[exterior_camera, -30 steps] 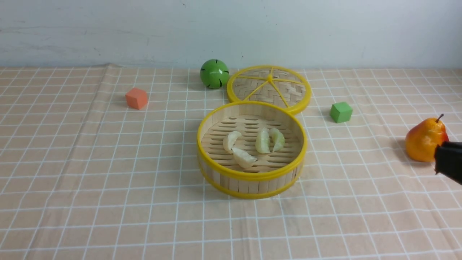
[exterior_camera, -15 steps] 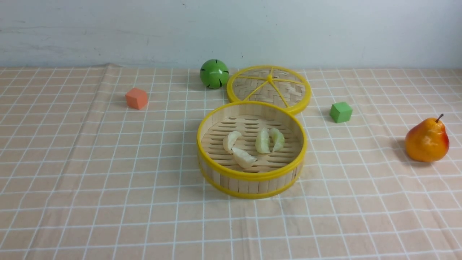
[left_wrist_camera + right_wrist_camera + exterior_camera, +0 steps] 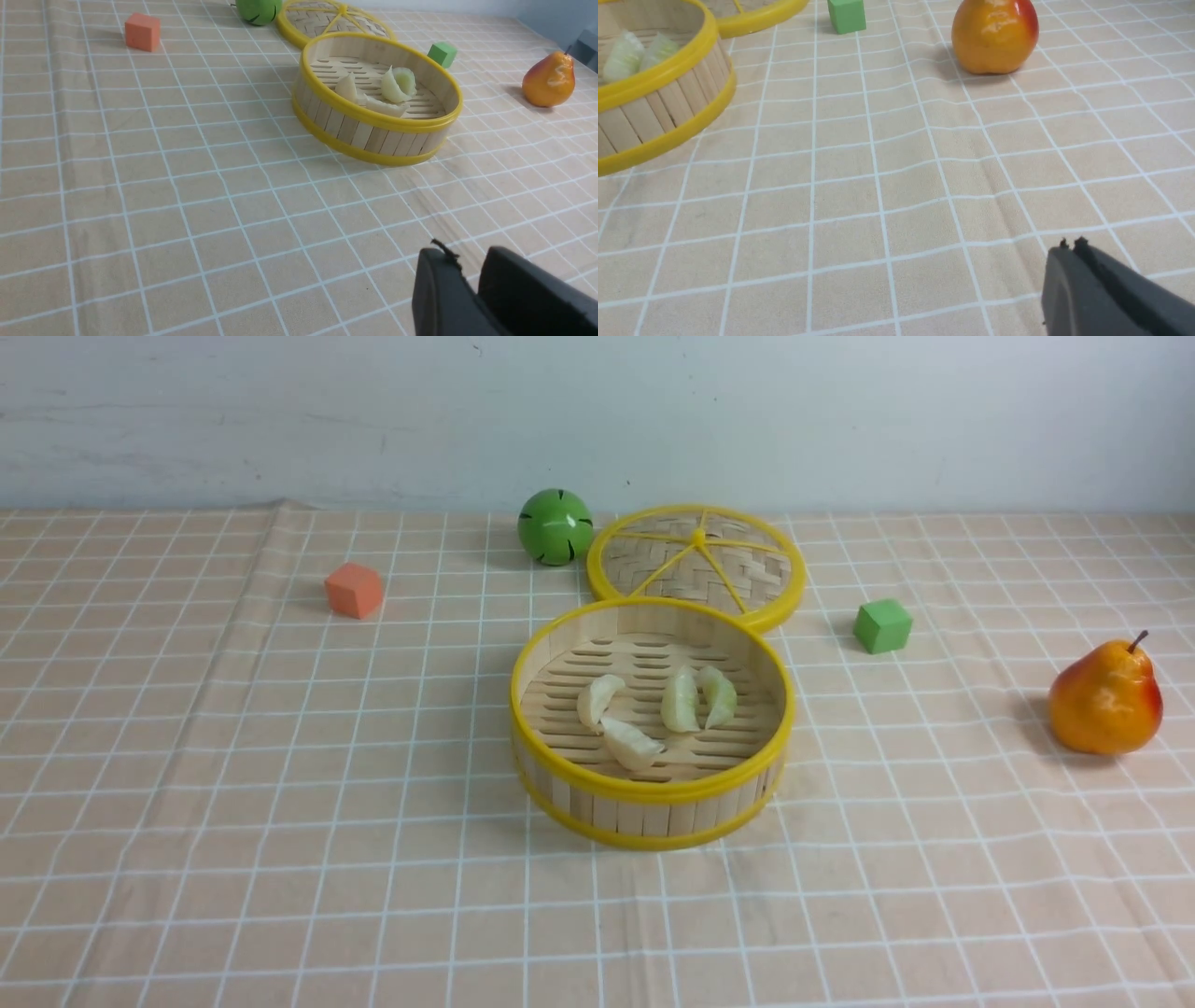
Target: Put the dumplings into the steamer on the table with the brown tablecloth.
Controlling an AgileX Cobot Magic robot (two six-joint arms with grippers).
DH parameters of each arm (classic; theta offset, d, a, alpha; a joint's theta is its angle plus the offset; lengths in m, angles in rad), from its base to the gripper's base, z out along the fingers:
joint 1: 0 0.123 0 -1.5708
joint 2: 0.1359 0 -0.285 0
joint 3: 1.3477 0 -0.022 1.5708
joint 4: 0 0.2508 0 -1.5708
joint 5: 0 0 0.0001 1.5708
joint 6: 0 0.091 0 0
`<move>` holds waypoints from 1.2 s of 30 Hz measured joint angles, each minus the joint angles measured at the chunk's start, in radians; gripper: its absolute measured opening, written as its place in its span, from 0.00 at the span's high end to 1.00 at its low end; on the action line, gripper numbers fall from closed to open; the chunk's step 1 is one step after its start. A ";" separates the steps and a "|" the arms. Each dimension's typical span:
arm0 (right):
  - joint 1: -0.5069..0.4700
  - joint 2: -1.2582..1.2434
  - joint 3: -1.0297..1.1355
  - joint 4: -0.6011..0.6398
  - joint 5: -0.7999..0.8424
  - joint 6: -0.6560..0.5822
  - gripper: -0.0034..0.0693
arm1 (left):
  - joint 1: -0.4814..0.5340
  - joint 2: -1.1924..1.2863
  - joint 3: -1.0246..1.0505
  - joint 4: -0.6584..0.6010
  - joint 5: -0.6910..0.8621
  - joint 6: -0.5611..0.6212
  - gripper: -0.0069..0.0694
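Note:
Several pale dumplings [image 3: 630,743] lie on the slatted floor of the round bamboo steamer [image 3: 651,793], which stands mid-table on the tan gridded tablecloth [image 3: 280,756]. The left wrist view shows the dumplings [image 3: 396,86] in the steamer [image 3: 373,135] too, far beyond my left gripper [image 3: 467,261]. That gripper hovers over bare cloth with a narrow gap between its fingers and nothing in it. My right gripper [image 3: 1069,247] is shut and empty, over cloth to the right of the steamer [image 3: 654,116]. Neither arm shows in the front view.
The flat woven lid [image 3: 695,565] lies just behind the steamer, with a green ball [image 3: 555,526] to its left. An orange cube [image 3: 354,590] sits at the back left, a green cube [image 3: 881,625] at the right, and a pear [image 3: 1104,698] near the right edge.
The black tip of my right gripper, in front of the pear at the right edge a second ago, has withdrawn out of the front view. Nothing on the table moved.

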 joint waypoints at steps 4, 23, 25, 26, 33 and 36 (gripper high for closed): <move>0.000 0.000 0.000 0.020 0.004 0.000 0.98 | 0.000 0.000 0.000 0.000 0.000 0.000 0.74; 0.071 0.000 0.000 0.029 0.004 0.000 0.98 | 0.000 0.000 0.000 0.000 0.000 0.000 0.72; 0.071 0.000 0.000 0.029 0.004 0.000 0.98 | 0.000 0.000 0.000 0.000 0.000 0.000 0.72; 0.071 0.000 0.000 0.029 0.004 0.000 0.98 | 0.000 0.000 0.000 0.000 0.000 0.000 0.72; 0.071 0.000 0.000 0.032 0.004 0.000 0.97 | 0.000 0.000 0.000 0.000 0.000 0.000 0.71; 0.071 0.000 0.000 0.032 0.004 0.000 0.97 | 0.000 0.000 0.000 0.000 0.000 0.000 0.71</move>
